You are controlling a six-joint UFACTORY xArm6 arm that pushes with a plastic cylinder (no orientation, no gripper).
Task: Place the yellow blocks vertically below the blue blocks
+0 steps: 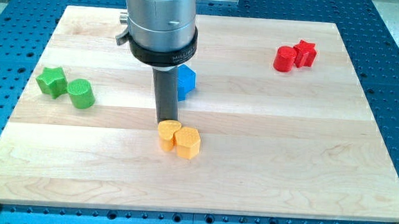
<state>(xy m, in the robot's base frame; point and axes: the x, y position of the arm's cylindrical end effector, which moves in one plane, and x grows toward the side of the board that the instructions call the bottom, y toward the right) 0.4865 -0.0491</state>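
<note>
Rod end, my tip, is touching the top edge of the two yellow plastic blocks, holding nothing, near the wooden tabletop's middle. The blue plastic blocks are peeking out behind my rod, toward the top edge, with the yellow pair sitting just below them.

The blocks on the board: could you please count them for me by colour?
Yellow: 2, a heart-like block and a hexagonal block.
Green: 2, a star and a cylinder.
Red: 2, a rounded block and a star.
Blue: 2, partly hidden.
Total: 8.
</note>
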